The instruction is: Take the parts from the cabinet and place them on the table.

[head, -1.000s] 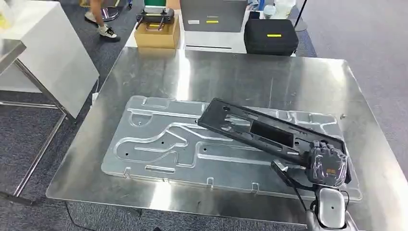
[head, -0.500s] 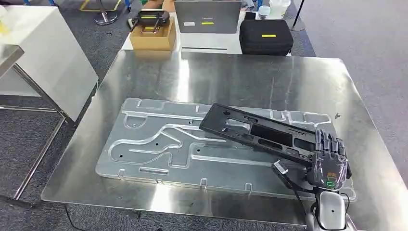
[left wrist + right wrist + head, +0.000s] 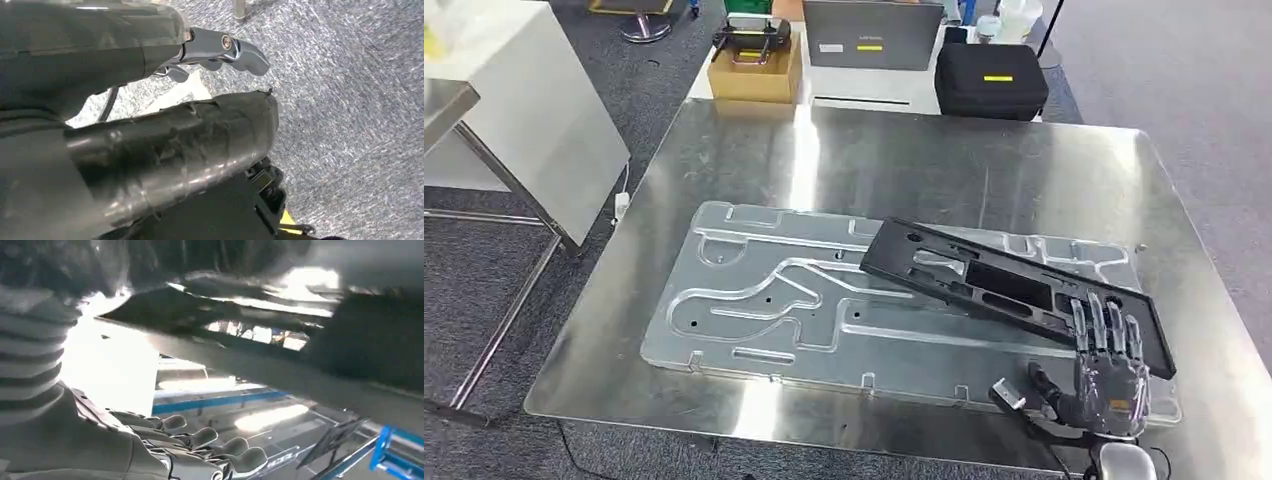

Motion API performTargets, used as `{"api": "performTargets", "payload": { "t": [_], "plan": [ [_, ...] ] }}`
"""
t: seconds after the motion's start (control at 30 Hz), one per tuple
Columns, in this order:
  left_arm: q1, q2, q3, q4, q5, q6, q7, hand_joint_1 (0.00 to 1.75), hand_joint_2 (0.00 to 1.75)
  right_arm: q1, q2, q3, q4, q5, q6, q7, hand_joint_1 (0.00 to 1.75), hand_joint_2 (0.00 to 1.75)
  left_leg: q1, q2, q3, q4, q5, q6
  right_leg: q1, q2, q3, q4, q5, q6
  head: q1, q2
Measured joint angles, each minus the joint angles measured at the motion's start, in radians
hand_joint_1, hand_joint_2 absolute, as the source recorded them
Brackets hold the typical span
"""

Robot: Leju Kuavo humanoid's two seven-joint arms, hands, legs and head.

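Observation:
A long black frame part [image 3: 994,285] lies slantwise on a clear channelled plate [image 3: 764,300], which rests flat on the steel table [image 3: 924,160]. My right hand [image 3: 1109,375] is at the table's near right corner with its fingers spread and straight. Their tips overlap the black part's near right end, and I cannot tell whether they touch it. The right wrist view shows the same fingers [image 3: 210,450] held apart under a blurred dark shape. My left hand [image 3: 220,50] hangs over grey carpet, its fingers mostly hidden by its dark cover.
Beyond the table's far edge stand a cardboard box [image 3: 754,65] with a controller on it, a grey laptop [image 3: 872,35] and a black case [image 3: 991,78]. A white cabinet [image 3: 524,110] stands to the left. The far half of the table is bare steel.
My right hand has let go of the black part, spread its fingers and drawn back toward me. The part now rests on the clear plate. The camera has shifted slightly.

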Motion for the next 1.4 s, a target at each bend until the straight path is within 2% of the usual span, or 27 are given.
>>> {"api": "performTargets", "payload": {
  "t": [0.03, 0.07, 0.17, 0.23, 0.27, 0.3, 0.33, 0.4, 0.43, 0.47, 0.53, 0.6, 0.7, 0.73, 0.77, 0.87, 0.9, 0.93, 0.97, 1.03, 1.07, 1.1, 1.17, 1.23, 1.27, 1.3, 1.4],
  "plan": [
    [0.001, 0.0, 0.0, 0.0, 0.0, 0.004, 0.0, 0.0, 0.0, 0.01, -0.006, -0.007, -0.015, -0.016, 0.003, -0.01, 0.0, 0.0, 0.0, 0.0, 0.001, 0.005, -0.005, -0.004, 0.0, -0.001, 0.038, -0.079, 0.034, -0.002, 0.0, 0.0],
    [0.001, 0.001, 0.001, 0.0, 0.003, 0.01, 0.0, 0.0, 0.0, 0.021, -0.009, -0.012, -0.028, -0.04, 0.002, -0.024, 0.0, 0.0, -0.007, 0.001, -0.003, 0.009, -0.01, -0.01, 0.004, -0.001, 0.049, -0.106, 0.014, -0.006, 0.0, 0.0],
    [0.005, 0.002, 0.006, 0.0, 0.014, 0.027, -0.001, 0.0, 0.0, 0.083, -0.01, -0.022, -0.111, -0.17, -0.003, -0.093, 0.0, 0.0, -0.007, 0.001, -0.003, 0.009, -0.012, -0.021, 0.007, 0.0, 0.047, -0.109, 0.017, -0.017, -0.001, 0.0],
    [0.007, 0.003, 0.01, 0.0, 0.019, 0.039, -0.003, 0.0, 0.0, 0.107, 0.009, -0.034, -0.172, -0.268, -0.003, -0.196, 0.0, 0.0, -0.005, 0.002, -0.004, 0.021, -0.027, -0.034, 0.0, 0.0, 0.052, -0.119, 0.022, -0.031, -0.001, 0.0],
    [0.009, 0.003, 0.013, 0.0, 0.02, 0.045, -0.003, 0.0, 0.0, 0.113, 0.031, -0.046, -0.203, -0.326, -0.003, -0.262, 0.0, 0.0, -0.005, 0.003, -0.017, 0.053, -0.052, -0.041, 0.0, 0.0, 0.053, -0.119, 0.022, -0.035, -0.001, 0.0],
    [0.009, 0.003, 0.015, 0.0, 0.02, 0.052, -0.004, 0.0, 0.0, 0.117, 0.058, -0.061, -0.239, -0.388, -0.003, -0.335, 0.0, 0.0, -0.003, 0.003, -0.045, 0.114, -0.087, -0.045, 0.0, 0.0, 0.053, -0.119, 0.021, -0.043, -0.003, 0.0],
    [0.009, 0.003, 0.016, 0.0, 0.021, 0.056, -0.003, 0.0, 0.0, 0.121, 0.088, -0.07, -0.268, -0.436, -0.003, -0.387, 0.0, 0.0, 0.0, 0.003, -0.082, 0.194, -0.127, -0.05, 0.002, -0.001, 0.053, -0.119, 0.02, -0.044, -0.003, 0.0],
    [0.014, 0.003, 0.018, 0.0, 0.021, 0.067, -0.002, 0.0, 0.0, 0.135, 0.138, -0.077, -0.312, -0.505, -0.003, -0.446, 0.0, 0.0, 0.001, 0.003, -0.138, 0.308, -0.159, -0.053, 0.003, -0.002, 0.054, -0.118, 0.019, -0.046, -0.003, 0.0],
    [0.016, 0.003, 0.018, 0.0, 0.021, 0.071, 0.001, 0.0, 0.0, 0.14, 0.158, -0.079, -0.334, -0.537, -0.003, -0.473, 0.0, 0.0, 0.001, 0.003, -0.137, 0.299, -0.139, -0.052, 0.003, -0.001, 0.055, -0.118, 0.018, -0.046, -0.002, 0.0],
    [0.017, 0.003, 0.019, 0.0, 0.021, 0.075, 0.002, 0.0, 0.0, 0.143, 0.177, -0.082, -0.354, -0.57, -0.003, -0.497, 0.0, 0.0, 0.001, 0.003, -0.114, 0.246, -0.1, -0.049, 0.003, 0.0, 0.057, -0.118, 0.017, -0.046, -0.003, 0.0],
    [0.017, 0.003, 0.019, 0.0, 0.024, 0.086, 0.004, 0.0, 0.0, 0.146, 0.211, -0.085, -0.391, -0.646, -0.003, -0.538, 0.0, 0.0, 0.0, 0.003, -0.03, 0.072, -0.008, -0.037, 0.005, 0.001, 0.065, -0.118, 0.015, -0.044, -0.002, 0.0],
    [0.014, 0.003, 0.022, 0.0, 0.027, 0.097, 0.008, 0.0, 0.0, 0.148, 0.239, -0.086, -0.426, -0.737, -0.003, -0.576, 0.0, 0.0, -0.007, 0.003, 0.001, 0.002, -0.01, -0.029, 0.009, 0.002, 0.062, -0.115, 0.012, -0.036, -0.002, 0.0],
    [0.018, 0.003, 0.023, 0.0, 0.027, 0.103, 0.013, 0.0, 0.0, 0.157, 0.271, -0.086, -0.463, -0.785, -0.003, -0.594, 0.0, 0.0, -0.011, 0.002, -0.001, 0.003, -0.006, -0.02, 0.004, 0.001, 0.065, -0.125, 0.019, -0.022, -0.002, 0.0],
    [0.018, 0.003, 0.024, 0.0, 0.03, 0.104, 0.015, 0.0, 0.0, 0.16, 0.278, -0.086, -0.476, -0.797, -0.003, -0.597, 0.0, 0.0, -0.002, 0.003, 0.007, -0.015, 0.004, -0.012, 0.011, 0.001, 0.067, -0.124, 0.015, -0.015, -0.002, 0.0],
    [0.018, 0.002, 0.024, 0.0, 0.03, 0.104, 0.014, 0.0, 0.0, 0.162, 0.279, -0.086, -0.483, -0.808, -0.003, -0.599, 0.0, 0.0, -0.001, 0.005, 0.011, -0.023, 0.01, -0.008, 0.005, 0.001, 0.063, -0.108, 0.001, -0.013, -0.002, 0.0],
    [0.017, 0.001, 0.025, 0.0, 0.03, 0.11, 0.014, 0.0, 0.0, 0.171, 0.282, -0.086, -0.5, -0.853, -0.003, -0.614, 0.0, 0.0, 0.0, 0.006, 0.008, -0.023, 0.011, 0.0, 0.001, 0.001, -0.037, 0.107, -0.117, -0.003, -0.002, 0.0],
    [0.018, 0.001, 0.026, 0.0, 0.03, 0.113, 0.014, 0.0, 0.0, 0.177, 0.285, -0.086, -0.503, -0.864, -0.003, -0.619, 0.0, 0.0, 0.0, 0.006, 0.007, -0.022, 0.011, 0.0, 0.0, 0.001, -0.063, 0.159, -0.133, -0.001, -0.001, 0.0],
    [0.019, 0.001, 0.027, 0.0, 0.031, 0.116, 0.015, 0.0, 0.0, 0.182, 0.287, -0.086, -0.507, -0.877, -0.003, -0.624, 0.0, 0.0, 0.0, 0.006, 0.007, -0.021, 0.01, 0.0, -0.001, 0.001, -0.072, 0.178, -0.126, 0.002, -0.001, 0.0],
    [0.019, 0.001, 0.029, 0.0, 0.03, 0.117, 0.015, 0.0, 0.0, 0.183, 0.287, -0.086, -0.51, -0.892, -0.003, -0.628, 0.0, 0.0, 0.0, 0.006, 0.007, -0.02, 0.01, -0.001, -0.002, 0.0, -0.056, 0.143, -0.095, 0.003, -0.001, 0.0],
    [0.018, 0.0, 0.029, 0.0, 0.03, 0.119, 0.014, 0.0, 0.0, 0.184, 0.288, -0.085, -0.521, -0.911, -0.003, -0.638, 0.0, 0.0, 0.001, 0.004, 0.009, -0.013, 0.006, -0.006, -0.006, 0.0, 0.028, -0.02, -0.008, 0.002, -0.001, 0.0],
    [0.018, 0.0, 0.03, 0.0, 0.03, 0.12, 0.015, 0.0, 0.0, 0.184, 0.289, -0.085, -0.527, -0.918, -0.003, -0.641, 0.0, 0.0, 0.001, 0.004, 0.008, -0.006, 0.002, -0.011, -0.008, 0.0, 0.07, -0.106, 0.016, -0.001, 0.0, 0.0],
    [0.017, 0.0, 0.031, 0.0, 0.031, 0.122, 0.015, 0.0, 0.0, 0.184, 0.292, -0.084, -0.53, -0.927, -0.003, -0.643, 0.0, 0.0, -0.007, 0.002, 0.002, 0.004, -0.003, -0.02, 0.002, 0.001, 0.075, -0.119, 0.006, -0.005, -0.001, 0.0],
    [0.018, 0.0, 0.033, 0.0, 0.031, 0.124, 0.015, 0.0, 0.0, 0.194, 0.296, -0.082, -0.536, -0.942, -0.003, -0.646, 0.0, 0.0, -0.005, 0.002, 0.001, 0.003, -0.001, -0.025, 0.002, 0.003, 0.069, -0.116, 0.009, -0.013, -0.002, 0.0],
    [0.017, 0.0, 0.034, 0.0, 0.031, 0.125, 0.016, 0.0, 0.0, 0.198, 0.296, -0.077, -0.538, -0.948, -0.003, -0.646, 0.0, 0.0, -0.004, 0.002, 0.001, 0.001, 0.0, -0.037, -0.001, 0.003, 0.068, -0.124, 0.016, -0.029, -0.002, 0.0],
    [0.018, 0.0, 0.036, 0.0, 0.031, 0.126, 0.017, 0.0, 0.0, 0.198, 0.296, -0.074, -0.539, -0.951, -0.003, -0.646, 0.0, 0.0, 0.0, 0.002, -0.004, 0.016, -0.017, -0.043, -0.004, 0.0, 0.069, -0.127, 0.02, -0.035, -0.001, 0.0],
    [0.018, 0.0, 0.037, 0.0, 0.031, 0.127, 0.018, 0.0, 0.0, 0.199, 0.298, -0.071, -0.54, -0.954, -0.003, -0.646, 0.0, 0.0, 0.0, 0.003, -0.022, 0.056, -0.054, -0.049, -0.005, 0.0, 0.067, -0.128, 0.022, -0.04, -0.004, 0.0],
    [0.018, 0.0, 0.039, 0.0, 0.031, 0.127, 0.018, 0.0, 0.0, 0.205, 0.302, -0.059, -0.54, -0.959, -0.003, -0.646, 0.0, 0.0, 0.005, 0.003, -0.111, 0.274, -0.165, -0.059, -0.003, -0.005, 0.056, -0.126, 0.027, -0.046, -0.004, 0.0]
  ]
}}
